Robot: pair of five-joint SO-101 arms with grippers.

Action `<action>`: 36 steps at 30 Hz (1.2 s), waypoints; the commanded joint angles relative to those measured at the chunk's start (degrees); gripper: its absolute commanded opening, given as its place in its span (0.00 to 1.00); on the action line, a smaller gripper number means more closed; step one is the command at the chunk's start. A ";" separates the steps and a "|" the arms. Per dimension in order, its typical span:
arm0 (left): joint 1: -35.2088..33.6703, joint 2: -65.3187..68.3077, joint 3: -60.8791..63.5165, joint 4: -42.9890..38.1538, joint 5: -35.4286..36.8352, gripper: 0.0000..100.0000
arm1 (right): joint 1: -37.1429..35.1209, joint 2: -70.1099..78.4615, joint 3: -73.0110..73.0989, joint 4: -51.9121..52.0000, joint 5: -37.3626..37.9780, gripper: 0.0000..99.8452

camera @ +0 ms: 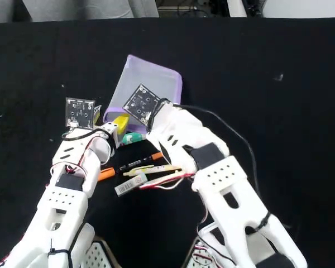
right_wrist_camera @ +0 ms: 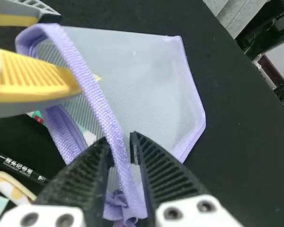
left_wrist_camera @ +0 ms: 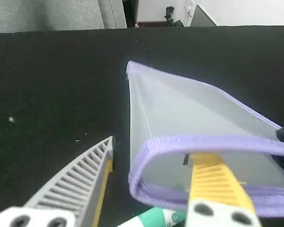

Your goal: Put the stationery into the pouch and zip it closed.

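Note:
A translucent purple pouch [camera: 151,84] lies on the black table, mouth toward the arms. My right gripper [right_wrist_camera: 118,140] is shut on the pouch's purple rim [right_wrist_camera: 92,101]. My left gripper [left_wrist_camera: 154,149] stands open at the mouth. Its yellow finger [left_wrist_camera: 213,182] reaches inside the opening, and its grey finger [left_wrist_camera: 83,182] stays outside beside the pouch [left_wrist_camera: 194,113]. Loose stationery lies just before the mouth: a teal-capped piece [camera: 132,137], a black marker [camera: 138,163], an orange pen [camera: 106,174] and a white labelled piece [camera: 128,185].
The black table [camera: 279,100] stretches wide to the right of the pouch and behind it. Both white arms crowd the near middle, with red and white wires [camera: 167,181] trailing over the stationery. Grey fabric shows beyond the table's far edge.

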 commanded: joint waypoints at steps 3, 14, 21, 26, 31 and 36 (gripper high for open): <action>-0.48 0.00 -0.92 -2.02 0.53 0.26 | -0.62 -4.26 -0.31 2.64 2.20 0.01; -0.48 15.91 -9.80 -2.11 0.35 0.26 | -0.70 -10.77 -0.04 7.30 3.87 0.01; -0.66 23.03 -15.25 -1.85 0.35 0.02 | -0.70 -11.56 -0.40 7.38 0.00 0.02; -0.66 22.95 -15.25 -1.67 0.35 0.03 | -0.70 -11.74 -0.40 7.38 -4.75 0.21; -2.86 19.60 -16.22 1.76 0.79 0.03 | -0.70 -11.91 -0.40 7.91 -4.84 0.32; -7.96 12.22 -20.79 13.36 0.88 0.03 | -0.62 -12.00 -2.07 10.64 -2.55 0.32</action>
